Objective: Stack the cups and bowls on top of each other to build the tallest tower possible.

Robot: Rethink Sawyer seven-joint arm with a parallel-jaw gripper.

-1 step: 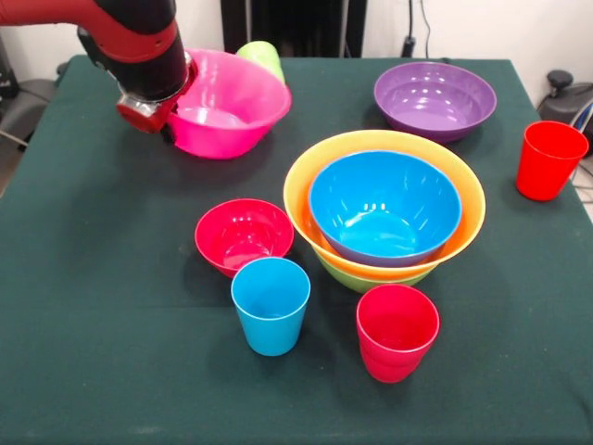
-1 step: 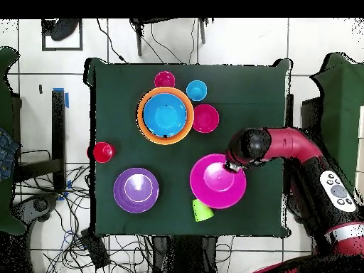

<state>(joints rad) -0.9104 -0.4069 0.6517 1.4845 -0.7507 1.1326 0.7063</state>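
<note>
My gripper [image 1: 170,128] is shut on the left rim of the big pink bowl [image 1: 232,102], which tilts with its gripped side higher; the wrist hides most of the fingers. In the overhead view the gripper [image 2: 231,168] is at the pink bowl's [image 2: 217,182] right rim. The tower [image 1: 384,209] stands mid-table: a blue bowl [image 1: 384,206] nested in the orange bowl [image 1: 463,199], on a lime green bowl [image 1: 361,278]. A small red bowl [image 1: 244,234], a sky blue cup [image 1: 271,306] and a red cup [image 1: 397,332] stand near it.
The purple bowl [image 1: 434,97] sits alone at the back right, and another red cup [image 1: 548,159] stands near the right edge. A lime green cup [image 2: 201,210] lies on its side behind the pink bowl, close to the table's edge. Cables cover the floor around the table.
</note>
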